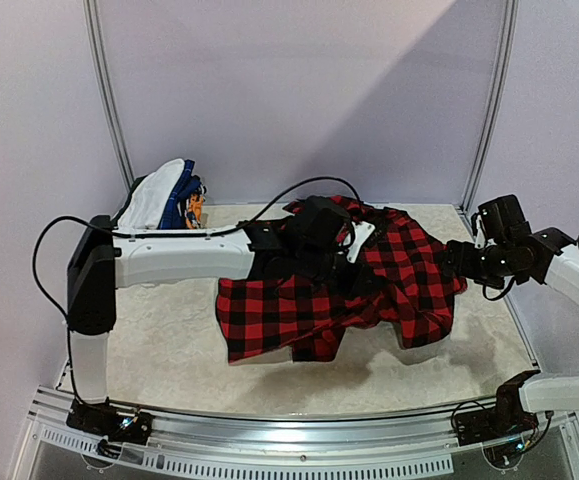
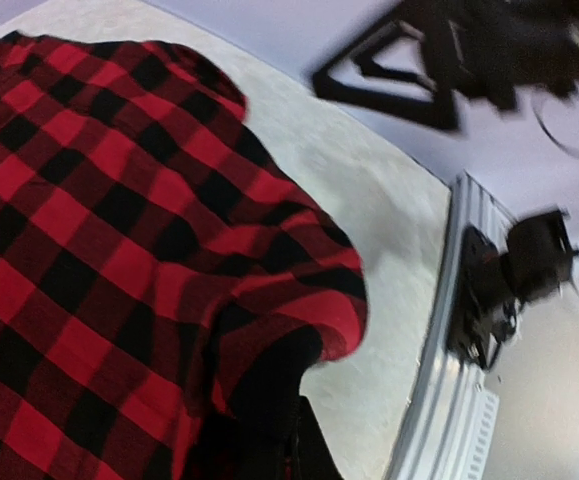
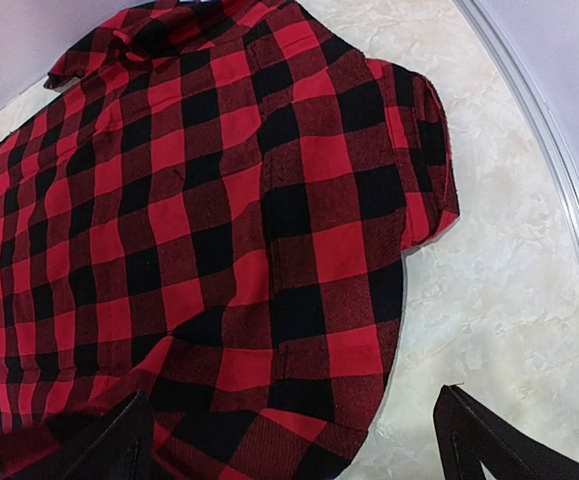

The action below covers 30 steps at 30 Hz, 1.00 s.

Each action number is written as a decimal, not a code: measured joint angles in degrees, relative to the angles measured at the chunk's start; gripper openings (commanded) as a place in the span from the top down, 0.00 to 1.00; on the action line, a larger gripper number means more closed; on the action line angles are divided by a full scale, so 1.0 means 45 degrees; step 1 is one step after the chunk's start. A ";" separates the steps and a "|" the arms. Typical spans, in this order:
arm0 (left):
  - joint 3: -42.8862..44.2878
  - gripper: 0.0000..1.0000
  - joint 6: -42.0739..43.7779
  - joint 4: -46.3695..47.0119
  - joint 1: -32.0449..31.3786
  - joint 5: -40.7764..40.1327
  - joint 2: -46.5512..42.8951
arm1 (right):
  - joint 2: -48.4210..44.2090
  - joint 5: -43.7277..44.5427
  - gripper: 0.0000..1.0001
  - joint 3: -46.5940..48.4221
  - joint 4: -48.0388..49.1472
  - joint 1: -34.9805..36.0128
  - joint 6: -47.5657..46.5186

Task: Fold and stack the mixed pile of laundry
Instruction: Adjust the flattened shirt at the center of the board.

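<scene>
Garments (image 1: 164, 195) heaped beyond left arm (image 1: 179, 258) crossing shirt (image 1: 409, 270).

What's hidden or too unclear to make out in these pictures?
- Left gripper: top view, mostly buried in plaid shirt folds; open or shut unclear.
- Corner garment pile: top view, too small and bunched to count.
- Right gripper: right wrist view, bottom edge cuts off all but the fingertips.

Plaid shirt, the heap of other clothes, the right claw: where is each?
plaid shirt (image 1: 269, 315): top external view, its near left flap.
clothes heap (image 1: 154, 200): top external view, the white garment.
right gripper (image 3: 290, 395): right wrist view, midway between its open fingers.
</scene>
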 measured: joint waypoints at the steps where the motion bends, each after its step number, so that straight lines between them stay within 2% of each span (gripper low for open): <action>1: 0.0141 1.00 -0.0180 0.0044 0.0238 0.0049 0.0204 | 0.0034 0.0000 0.01 0.0000 0.0005 0.0000 -0.0005; 6: 0.0607 1.00 -0.1190 0.0175 0.1768 0.0219 0.1744 | 0.0039 -0.0316 0.01 -0.0005 0.0151 0.0000 -0.0068; 11: 0.0729 1.00 -0.2025 0.0325 0.3050 0.0743 0.3385 | -0.0529 -0.2205 0.02 -0.0510 0.1127 0.0389 -0.0325; 15: 0.0787 1.00 -0.2361 0.0345 0.3342 0.0962 0.3959 | -0.1141 -0.3497 0.04 -0.1409 0.2419 0.2346 -0.0442; 20: 0.0801 0.96 -0.2497 0.0539 0.3308 0.1107 0.4012 | -0.0476 -0.3449 0.05 -0.1948 0.3861 0.5853 -0.0141; 23: 0.0777 0.88 -0.2550 0.0695 0.3313 0.1132 0.4012 | 0.0933 -0.2735 0.06 -0.1938 0.4527 0.7567 0.0340; 26: 0.0656 0.75 -0.2613 0.0933 0.3313 0.1190 0.3993 | 0.2832 -0.1671 0.06 -0.1763 0.4828 0.9020 0.0928; 30: 0.0141 0.60 -0.2667 0.1243 0.3313 0.1239 0.3847 | 0.5013 -0.0593 0.09 -0.1137 0.5110 1.0108 0.1559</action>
